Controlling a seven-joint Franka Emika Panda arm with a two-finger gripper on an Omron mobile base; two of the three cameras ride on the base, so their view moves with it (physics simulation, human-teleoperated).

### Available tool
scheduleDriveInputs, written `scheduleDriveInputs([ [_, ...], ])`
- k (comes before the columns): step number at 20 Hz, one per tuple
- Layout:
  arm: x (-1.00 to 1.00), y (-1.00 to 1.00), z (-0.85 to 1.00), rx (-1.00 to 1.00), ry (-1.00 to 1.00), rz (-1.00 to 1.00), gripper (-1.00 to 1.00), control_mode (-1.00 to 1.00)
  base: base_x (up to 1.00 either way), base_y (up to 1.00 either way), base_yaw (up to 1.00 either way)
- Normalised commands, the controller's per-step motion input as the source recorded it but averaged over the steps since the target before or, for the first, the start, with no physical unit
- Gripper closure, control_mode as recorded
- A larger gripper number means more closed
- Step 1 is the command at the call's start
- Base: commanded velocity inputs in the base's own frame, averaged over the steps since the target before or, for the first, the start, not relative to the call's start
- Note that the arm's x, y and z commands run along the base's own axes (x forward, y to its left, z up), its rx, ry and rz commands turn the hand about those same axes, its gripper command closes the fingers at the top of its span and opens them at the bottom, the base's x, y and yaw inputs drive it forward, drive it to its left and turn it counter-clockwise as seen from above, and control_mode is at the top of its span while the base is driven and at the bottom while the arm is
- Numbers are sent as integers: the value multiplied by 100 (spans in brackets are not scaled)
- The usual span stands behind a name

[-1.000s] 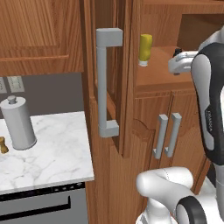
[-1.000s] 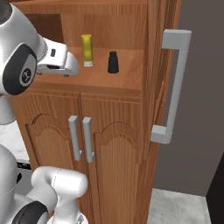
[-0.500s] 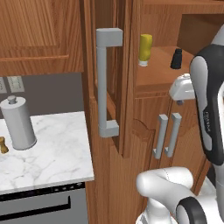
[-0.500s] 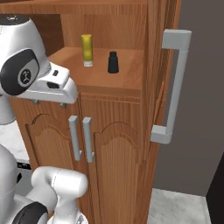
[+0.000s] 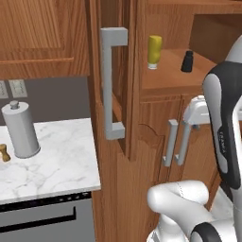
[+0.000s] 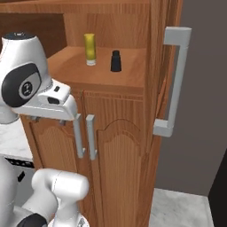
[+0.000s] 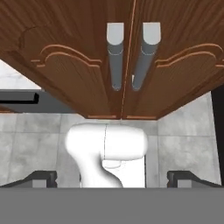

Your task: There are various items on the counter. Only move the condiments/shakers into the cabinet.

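Two plain unlabelled containers: yellow bottle [image 5: 154,51], black shaker [image 5: 188,61].

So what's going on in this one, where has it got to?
The yellow bottle and black shaker stand on the cabinet shelf, door open. The wooden shaker sits on the counter beside the grey canister. The pincer is open and empty, low in front of the lower doors.

Arm withdrawn from cabinet shelf.
The gripper [image 7: 112,177] has dropped from shelf level, beside the yellow bottle [image 5: 154,51], to the low doors [image 7: 122,65]; the black shaker [image 5: 188,61], earlier hidden at the bottle's 3 o'clock, is now exposed.
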Motion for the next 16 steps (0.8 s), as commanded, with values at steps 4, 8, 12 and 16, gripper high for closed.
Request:
scheduleDriveInputs([
  [4, 0, 0, 0, 0, 0, 0, -100, 100, -100, -1, 0],
  [8, 0, 0, 0, 0, 0, 0, -100, 100, -99, 75, 0],
  [12, 0, 0, 0, 0, 0, 0, -100, 100, -34, 100, 0],
  [16, 0, 0, 0, 0, 0, 0, -100, 100, 0, 100, -2],
])
